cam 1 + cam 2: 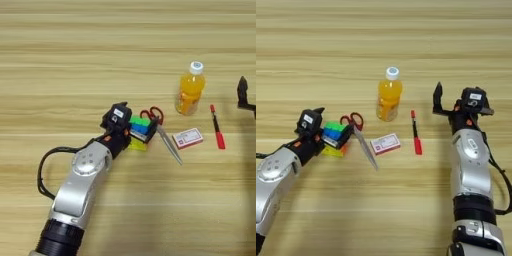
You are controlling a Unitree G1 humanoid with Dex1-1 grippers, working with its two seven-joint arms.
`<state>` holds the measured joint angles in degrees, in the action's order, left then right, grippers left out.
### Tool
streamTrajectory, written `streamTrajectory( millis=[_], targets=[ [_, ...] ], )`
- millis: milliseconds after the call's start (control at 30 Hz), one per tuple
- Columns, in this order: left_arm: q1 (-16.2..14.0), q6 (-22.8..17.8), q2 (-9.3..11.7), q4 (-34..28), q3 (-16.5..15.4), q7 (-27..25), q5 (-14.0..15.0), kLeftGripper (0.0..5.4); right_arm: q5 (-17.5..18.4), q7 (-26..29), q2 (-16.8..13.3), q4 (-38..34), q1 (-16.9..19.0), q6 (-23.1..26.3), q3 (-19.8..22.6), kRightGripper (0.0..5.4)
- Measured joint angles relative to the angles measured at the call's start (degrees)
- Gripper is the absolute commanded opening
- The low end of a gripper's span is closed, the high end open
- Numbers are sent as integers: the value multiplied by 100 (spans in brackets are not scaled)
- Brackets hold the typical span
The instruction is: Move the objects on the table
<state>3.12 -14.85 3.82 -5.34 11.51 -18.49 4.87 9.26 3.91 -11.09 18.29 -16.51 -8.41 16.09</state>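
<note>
The multicoloured puzzle cube [139,131] lies left of centre on the table [75,50], slightly tilted. My left gripper [144,129] reaches in from the lower left, and its black fingers are open around the cube's sides. The red-handled scissors [166,137] lie right against the cube, blades pointing toward the near right. The red-and-white flat box [188,138] lies just right of the blades. The orange juice bottle [190,94] stands upright behind the box. The red pen [216,132] lies right of the box. My right gripper [437,98] hangs idle beyond the pen, holding nothing.
My left arm's grey forearm [82,175] and its black cable [42,170] lie over the near left of the table. My right forearm [471,165] runs down the right side.
</note>
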Motion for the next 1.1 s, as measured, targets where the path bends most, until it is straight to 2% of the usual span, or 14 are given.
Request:
streamTrajectory(
  millis=[500, 867, 1100],
  targets=[
    [-24, -1210, 141, -138, -8, -26, 60, 537, -1, -99, 4, -8, 0, 0, -37, 540],
    [-7, -1427, 153, -214, -4, -27, 69, 537, 0, -107, 4, -40, 0, 0, -48, 540],
    [-6, -1426, 149, -224, -6, -33, 81, 481, 0, -106, 4, -40, 0, 0, -48, 540]
  ],
)
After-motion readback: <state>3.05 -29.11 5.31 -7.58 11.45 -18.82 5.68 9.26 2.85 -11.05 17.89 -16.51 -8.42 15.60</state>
